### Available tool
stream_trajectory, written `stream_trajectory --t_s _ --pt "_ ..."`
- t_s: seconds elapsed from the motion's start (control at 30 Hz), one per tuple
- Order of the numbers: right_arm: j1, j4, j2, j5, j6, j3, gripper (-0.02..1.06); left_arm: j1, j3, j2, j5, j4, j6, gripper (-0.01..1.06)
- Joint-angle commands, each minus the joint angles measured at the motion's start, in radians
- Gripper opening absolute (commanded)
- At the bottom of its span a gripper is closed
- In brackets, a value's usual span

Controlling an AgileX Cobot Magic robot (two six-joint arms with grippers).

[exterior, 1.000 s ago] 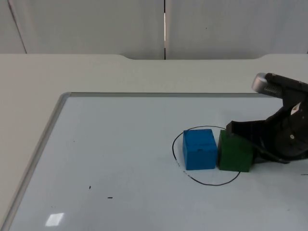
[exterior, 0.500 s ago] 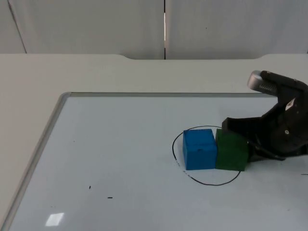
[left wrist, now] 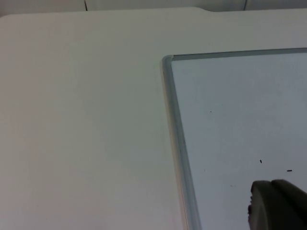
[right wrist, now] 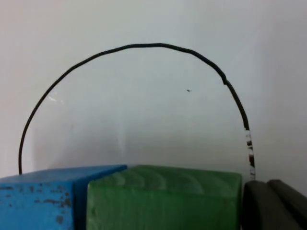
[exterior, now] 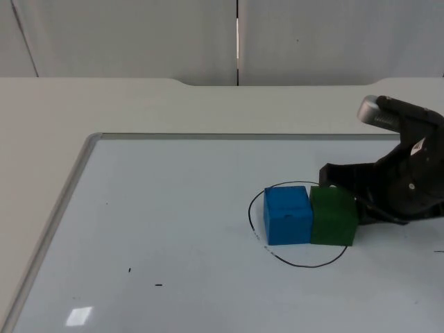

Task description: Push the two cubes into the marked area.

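A blue cube [exterior: 287,215] stands inside the black hand-drawn circle [exterior: 258,232] on the whiteboard. A green cube [exterior: 334,216] sits flush against its right side, with its right edge at the circle's line. My right gripper [exterior: 340,186] is low over the board, pressed against the far right side of the green cube. In the right wrist view the green cube [right wrist: 163,199] and blue cube [right wrist: 43,199] stand side by side, the right gripper [right wrist: 276,206] touches the green one, and the circle line [right wrist: 144,46] arcs beyond them. The left gripper [left wrist: 278,206] waits over the board's left part.
The whiteboard's metal frame [exterior: 66,201] runs along the left and back, and its corner [left wrist: 167,60] is in the left wrist view. Small ink marks [exterior: 158,284] dot the board near the front left. Beige table top [exterior: 41,139] surrounds the board.
The right gripper slid left and pushed the green cube left until it closed the small gap to the blue cube. The blue cube stayed where it was.
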Motion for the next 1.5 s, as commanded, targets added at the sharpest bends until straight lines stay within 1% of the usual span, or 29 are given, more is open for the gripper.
stream_trajectory --t_s 0.0,0.13,0.23,0.37,0.47,0.57,0.73,0.97,1.03,1.1,1.13,1.2,1.37,1.47 --pt "0.006 0.001 0.002 -0.008 0.0 -0.003 0.0 0.004 0.004 -0.004 -0.01 0.004 -0.004 0.0" --pt "0.006 0.001 0.002 -0.018 0.0 -0.003 0.0 0.004 0.004 -0.004 -0.01 0.004 -0.004 0.0" --pt "0.006 -0.014 0.002 -0.052 0.0 -0.003 0.0 0.004 0.004 -0.004 -0.01 0.004 -0.004 0.0" --pt "0.006 -0.016 0.002 -0.047 0.0 -0.003 0.0 0.004 0.004 -0.004 -0.01 0.004 -0.004 0.0" --pt "0.006 -0.016 0.002 -0.009 0.0 -0.003 0.0 0.004 0.004 -0.004 -0.01 0.004 -0.004 0.0" --pt "0.007 -0.016 0.002 0.003 0.0 -0.003 0.0 0.004 0.004 -0.004 -0.01 0.004 -0.004 0.0" --pt "0.007 -0.013 0.002 -0.034 0.0 -0.003 0.0 0.004 0.004 -0.004 -0.01 0.004 -0.004 0.0" --pt "0.007 -0.013 0.002 -0.06 0.004 -0.003 0.0 0.004 0.004 -0.004 -0.01 0.004 -0.004 0.0" --pt "0.007 -0.013 0.002 -0.06 0.004 -0.003 0.0 0.004 0.004 -0.004 -0.01 0.004 -0.004 0.0" --pt "0.007 -0.013 0.002 -0.03 0.004 -0.003 0.0 0.004 0.004 -0.004 -0.01 0.004 -0.004 0.0" --pt "0.018 -0.017 0.002 -0.02 0.004 -0.003 0.0 0.004 0.004 -0.004 -0.01 0.004 -0.004 0.0" --pt "0.019 -0.021 0.002 -0.02 -0.001 -0.003 0.0 0.004 0.004 -0.004 -0.01 0.004 -0.004 0.0" --pt "0.054 -0.021 0.002 -0.022 -0.003 -0.003 0.0 0.004 0.004 -0.004 -0.01 0.004 -0.004 0.0" --pt "0.063 -0.017 0.002 -0.045 0.004 -0.003 0.0 0.004 0.004 -0.004 -0.01 0.004 -0.004 0.0"
